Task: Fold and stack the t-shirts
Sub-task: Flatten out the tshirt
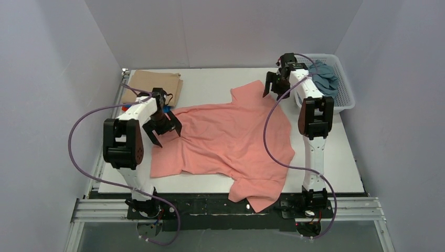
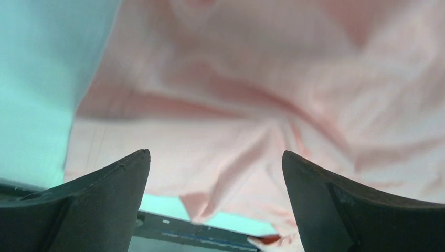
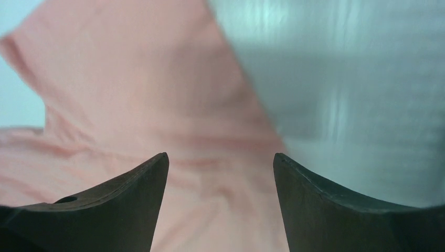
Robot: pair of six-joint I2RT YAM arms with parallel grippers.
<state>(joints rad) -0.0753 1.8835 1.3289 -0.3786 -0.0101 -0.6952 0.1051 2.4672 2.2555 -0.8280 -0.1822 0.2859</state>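
Observation:
A salmon-pink t-shirt (image 1: 231, 139) lies spread and wrinkled across the middle of the table, one part hanging over the near edge. It fills most of the left wrist view (image 2: 252, 89) and about the left half of the right wrist view (image 3: 136, 94). My left gripper (image 1: 167, 130) is open and empty just above the shirt's left edge. My right gripper (image 1: 276, 86) is open and empty above the shirt's far corner. A folded tan t-shirt (image 1: 157, 84) lies at the far left. Bits of orange-red and bright blue cloth (image 1: 167, 109) peek out behind the left arm. A dusty grey-blue t-shirt (image 1: 322, 76) sits in the basket.
A white mesh basket (image 1: 341, 79) stands at the far right corner of the table. The white table top (image 1: 210, 79) is walled in by grey panels on three sides. Purple cables loop off both arms.

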